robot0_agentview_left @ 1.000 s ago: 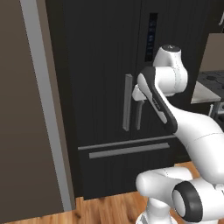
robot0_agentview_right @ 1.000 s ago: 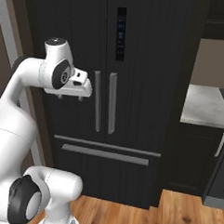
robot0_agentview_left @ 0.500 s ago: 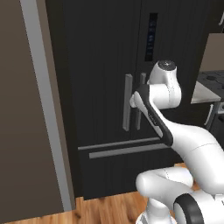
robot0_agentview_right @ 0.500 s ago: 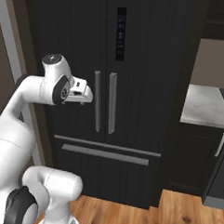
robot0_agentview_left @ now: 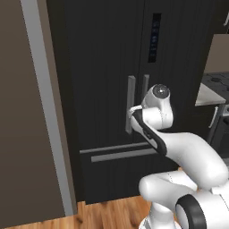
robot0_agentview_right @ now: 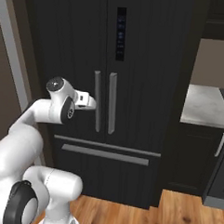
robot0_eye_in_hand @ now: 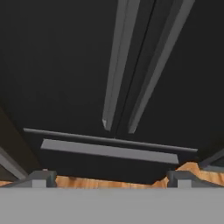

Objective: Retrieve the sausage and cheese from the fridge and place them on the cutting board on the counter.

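The black fridge (robot0_agentview_left: 103,67) stands shut, so the sausage and cheese are hidden behind its doors. Two long grey vertical handles (robot0_agentview_right: 97,101) run side by side at the middle of the fridge (robot0_agentview_right: 145,50). My gripper (robot0_agentview_right: 92,102) is out in front of the left handle, still some way short of it. In the left base view the gripper (robot0_agentview_left: 132,112) sits in front of that handle (robot0_agentview_left: 130,91). The hand view has both handles (robot0_eye_in_hand: 114,65) ahead, and my gripper (robot0_eye_in_hand: 110,178) is open with nothing between its wide-apart fingertips (robot0_eye_in_hand: 41,177). The white-grey counter (robot0_agentview_right: 205,107) lies to the right; the cutting board is out of view.
A brown cabinet panel (robot0_agentview_left: 22,116) with a grey edge strip (robot0_agentview_left: 47,103) flanks the fridge on the left. Below the doors runs a drawer with a horizontal grey handle (robot0_agentview_right: 104,154). Black cabinets with a silver handle (robot0_agentview_right: 220,143) stand under the counter. Wooden floor (robot0_agentview_right: 173,215) lies in front.
The arm has sunk lower and the hand has moved down and closer to the left fridge handle. The gripper has stayed open. The fridge doors have not moved.
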